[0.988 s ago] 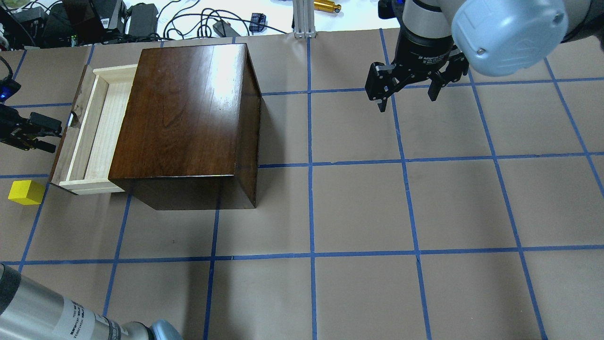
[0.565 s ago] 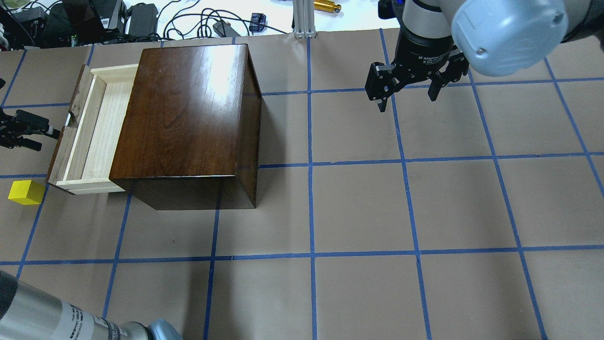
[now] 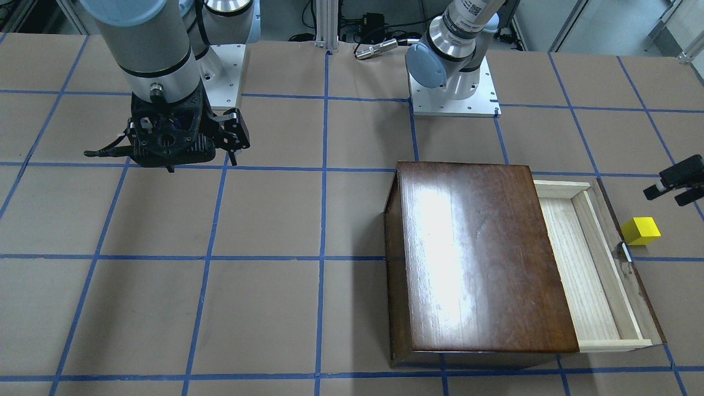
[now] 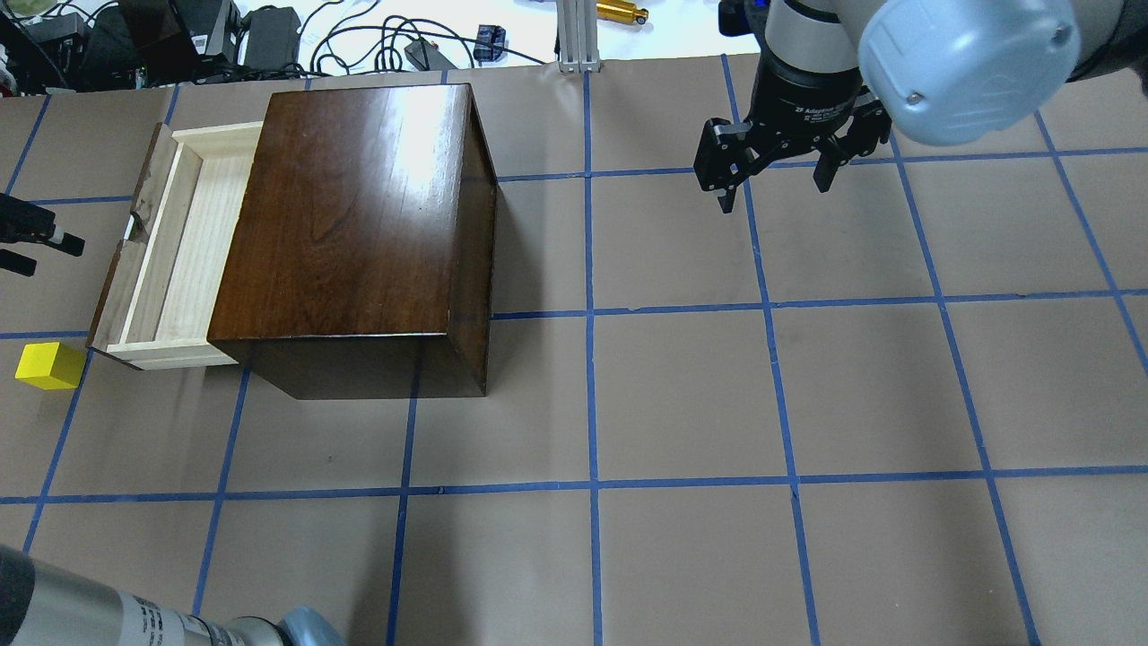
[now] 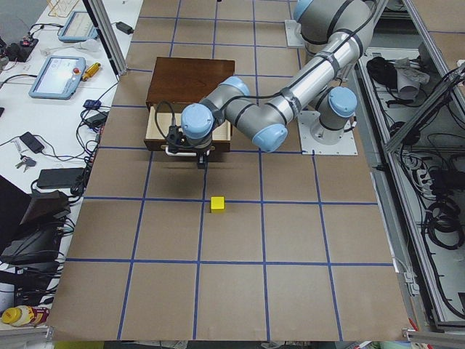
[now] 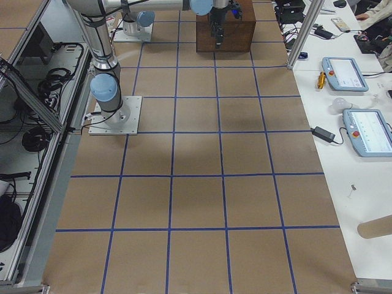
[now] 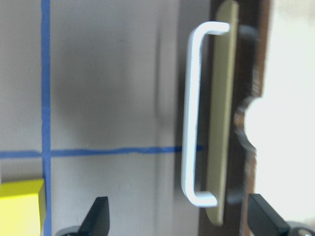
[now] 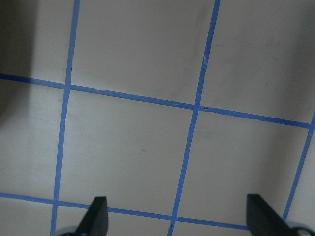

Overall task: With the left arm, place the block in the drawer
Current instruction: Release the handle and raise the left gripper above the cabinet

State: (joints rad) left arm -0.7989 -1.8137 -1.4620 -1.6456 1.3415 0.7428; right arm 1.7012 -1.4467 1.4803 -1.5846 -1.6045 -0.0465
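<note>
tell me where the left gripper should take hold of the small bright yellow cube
Grip the small bright yellow cube across two opposite vertical faces, coming straight down from above. It sits flat on the brown paper-covered table with all four sides free, clear of the pale wooden drawer, and the open left gripper likely spans it.

yellow block (image 4: 50, 366), pale drawer (image 4: 193, 260)

Bright even overhead light; glare on box top (image 4: 404, 126); left wrist view blurred, overexposed at right.
</note>
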